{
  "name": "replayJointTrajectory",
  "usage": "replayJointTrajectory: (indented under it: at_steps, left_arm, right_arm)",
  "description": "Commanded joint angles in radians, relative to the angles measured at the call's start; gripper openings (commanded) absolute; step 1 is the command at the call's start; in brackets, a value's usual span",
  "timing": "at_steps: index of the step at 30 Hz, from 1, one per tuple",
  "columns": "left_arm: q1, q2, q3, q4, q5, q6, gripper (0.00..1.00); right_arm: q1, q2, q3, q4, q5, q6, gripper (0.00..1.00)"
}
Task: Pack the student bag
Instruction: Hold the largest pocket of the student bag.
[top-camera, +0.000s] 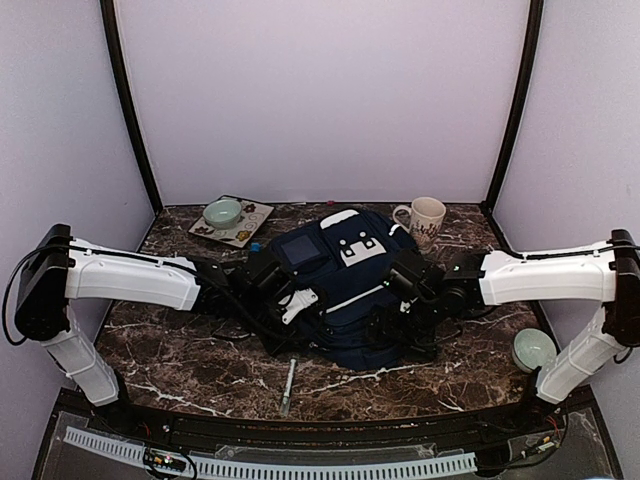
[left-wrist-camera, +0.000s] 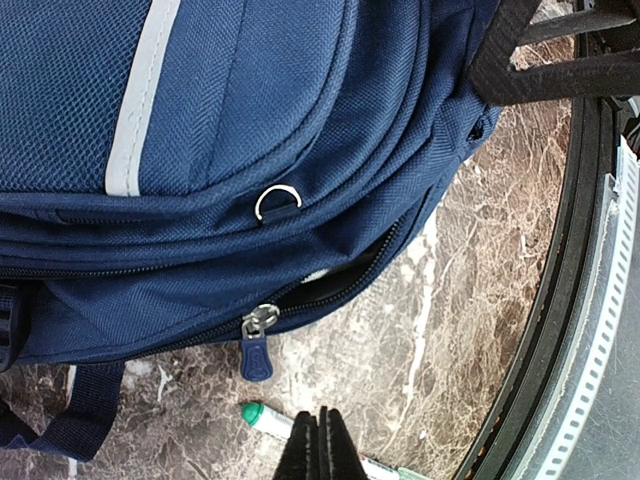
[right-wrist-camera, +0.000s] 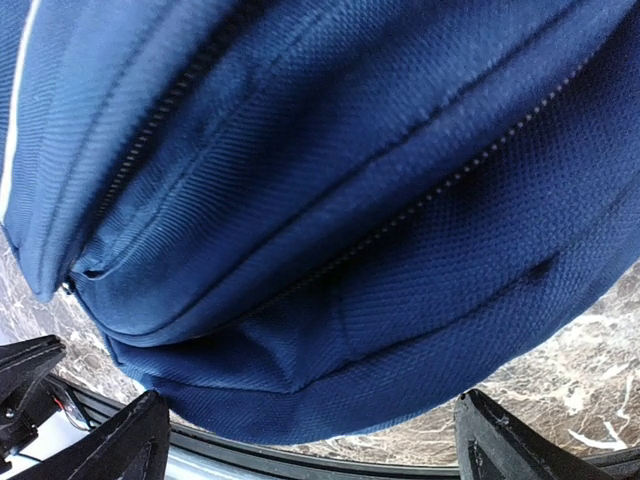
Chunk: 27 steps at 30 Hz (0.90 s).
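Observation:
The student bag (top-camera: 345, 290), a navy backpack with a white stripe and white patches, lies in the middle of the marble table. In the left wrist view its lower zip stands partly open (left-wrist-camera: 345, 275), with the blue zip pull (left-wrist-camera: 255, 352) hanging at the seam. My left gripper (left-wrist-camera: 322, 425) is shut and empty, just below that pull and over a green-capped pen (left-wrist-camera: 262, 416). Seen from above, the left gripper (top-camera: 283, 338) is at the bag's front left. My right gripper (right-wrist-camera: 310, 450) is open, its fingers (right-wrist-camera: 110, 445) straddling the bag's bulging blue side (right-wrist-camera: 330, 230) at the bag's front right (top-camera: 397, 335).
The pen (top-camera: 289, 385) lies in front of the bag near the table's front edge. A tray (top-camera: 252, 228) with a pale green bowl (top-camera: 223, 212) sits at the back left. A white mug (top-camera: 428, 218) stands at the back right. Another pale bowl (top-camera: 533, 349) is at the right.

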Motion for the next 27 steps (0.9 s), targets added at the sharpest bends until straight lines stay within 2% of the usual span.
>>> replayJointTrajectory:
  at_steps: [1, 27]
  left_arm:
    - [0.001, -0.006, 0.001, -0.011, 0.006, -0.006, 0.0]
    - [0.001, -0.041, -0.04, 0.003, 0.018, -0.033, 0.0]
  right_arm:
    - [0.009, 0.018, -0.022, 0.054, -0.027, 0.0, 0.99]
    - [0.02, 0.136, -0.012, 0.184, -0.125, -0.046, 0.95]
